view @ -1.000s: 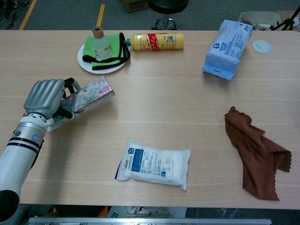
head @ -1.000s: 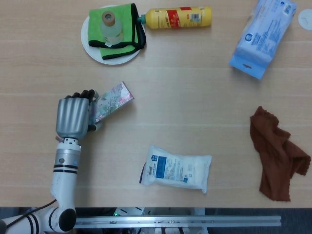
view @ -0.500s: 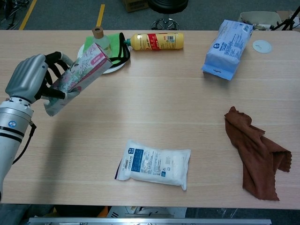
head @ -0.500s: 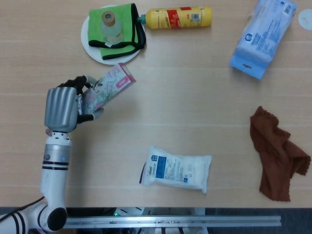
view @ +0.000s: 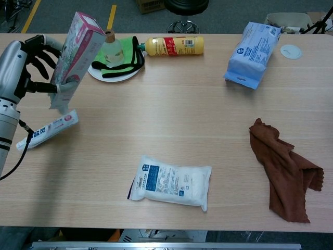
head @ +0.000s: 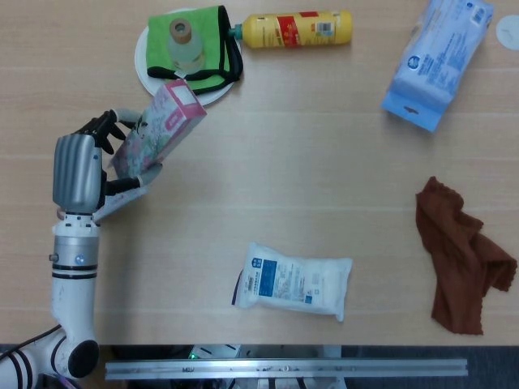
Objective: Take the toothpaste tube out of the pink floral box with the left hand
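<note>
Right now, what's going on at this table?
The left hand holds the pink floral box tilted up off the table, open end down. The toothpaste tube lies on the table just below that end, out of the box. The right hand is not in view.

Open tabletop [view: 171, 120] runs across the middle, between the white packet [view: 170, 182] at the near edge and the yellow bottle [view: 174, 45] at the far edge. On the left, the raised pink floral box [view: 77, 54] in the left hand [view: 15, 65] hangs over the toothpaste tube [view: 48, 129], with the white plate [view: 95, 73] close behind. A blue pack [view: 251, 54] and brown cloth [view: 281, 172] crowd the right side.
</note>
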Motion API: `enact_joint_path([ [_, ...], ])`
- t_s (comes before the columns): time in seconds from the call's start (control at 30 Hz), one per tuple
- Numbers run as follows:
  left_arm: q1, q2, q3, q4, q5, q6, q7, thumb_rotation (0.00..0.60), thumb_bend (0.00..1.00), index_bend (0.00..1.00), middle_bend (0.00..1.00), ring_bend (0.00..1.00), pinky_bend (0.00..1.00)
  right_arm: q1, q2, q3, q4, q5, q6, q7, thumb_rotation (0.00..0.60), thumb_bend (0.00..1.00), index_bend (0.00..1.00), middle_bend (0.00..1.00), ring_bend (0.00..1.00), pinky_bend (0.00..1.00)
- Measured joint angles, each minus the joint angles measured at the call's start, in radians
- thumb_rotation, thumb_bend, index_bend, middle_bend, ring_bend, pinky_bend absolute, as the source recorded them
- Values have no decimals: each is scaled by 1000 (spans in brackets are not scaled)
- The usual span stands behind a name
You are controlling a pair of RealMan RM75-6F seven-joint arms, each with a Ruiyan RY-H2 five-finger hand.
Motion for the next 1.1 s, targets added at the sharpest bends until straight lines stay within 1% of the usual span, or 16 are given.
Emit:
enact_joint_path([
  [0.3, -7, 11, 14, 10, -14, -39, 51, 600, 0, 434, 496, 493, 598, 0, 0, 0, 1, 0, -2, 1, 600, 310, 427, 398, 277, 401],
  [0.47, -17, 35, 41, 19, -16, -82, 164, 600, 0, 401, 476, 463, 580, 0, 2, -1, -3, 0, -2, -1, 600, 311, 427, 398, 277, 401],
  [0.6, -23, 47, 59, 29, -21, -102, 288, 600, 0, 367, 403, 412, 507, 0, 2, -1, -5, 0, -2, -3, 600, 311, 427, 398, 277, 401],
  [0.67, -24, 50, 68, 37, -25, -109, 348, 600, 0, 333, 303, 339, 448, 0, 3, -1, -6, 1, -3, -3, 600, 311, 427, 398, 277, 401],
  [0.8, -25, 59, 78, 30, -49, -127, 413, 600, 0, 284, 181, 221, 399, 1, 3, 0, -6, 2, -4, -4, 600, 310, 427, 398, 277, 401],
  [0.97, -23, 72, 80, 0, -72, -140, 449, 600, 0, 265, 89, 141, 340, -1, 2, -1, -5, 4, -3, -2, 600, 310, 427, 398, 277, 401],
  [1.1, -22, 85, 83, -26, -89, -153, 470, 600, 0, 255, 72, 128, 328, -3, 1, -1, -3, 4, -3, -1, 600, 311, 427, 398, 277, 401],
])
